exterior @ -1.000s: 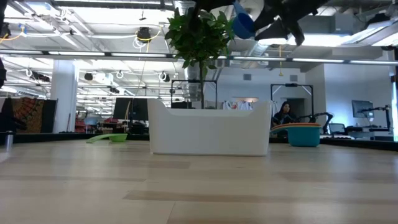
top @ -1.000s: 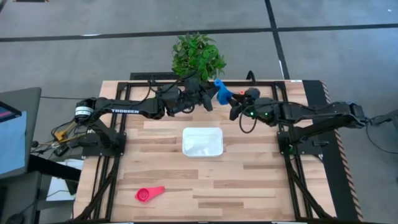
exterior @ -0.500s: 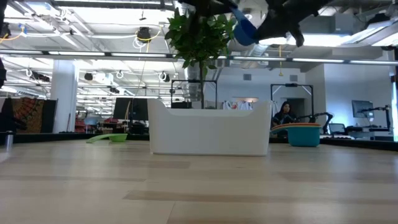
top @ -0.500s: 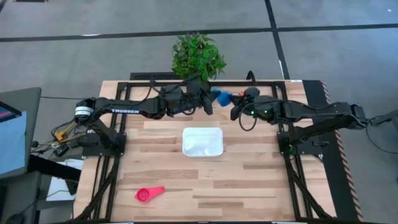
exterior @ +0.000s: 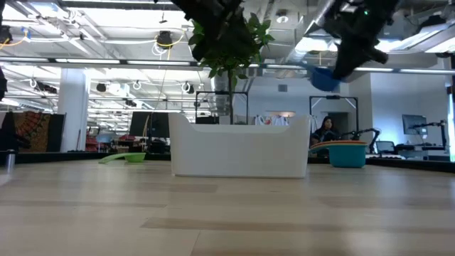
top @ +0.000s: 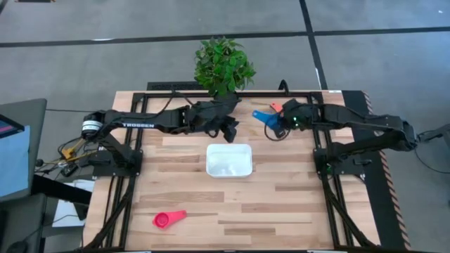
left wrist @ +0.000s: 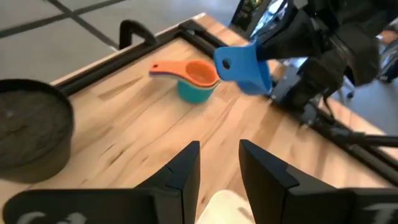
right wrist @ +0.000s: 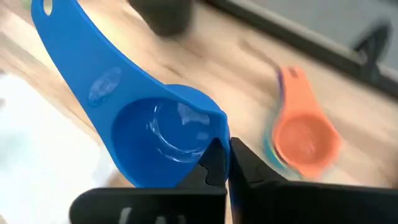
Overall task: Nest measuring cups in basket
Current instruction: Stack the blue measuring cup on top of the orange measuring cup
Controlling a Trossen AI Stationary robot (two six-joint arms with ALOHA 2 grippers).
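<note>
Currently right gripper (right wrist: 222,163) clamps the blue measuring cup (top: 261,117) above the wooden table (top: 281,204); left gripper (left wrist: 217,168) released, open-plan workshop behind.

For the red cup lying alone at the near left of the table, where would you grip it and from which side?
Grip the red measuring cup by its flat handle, coming straight down from above. The cup lies flat on the table with its handle pointing right toward the table's middle and nothing close by, so fingers should be able to straddle the narrow handle across its width.
</note>
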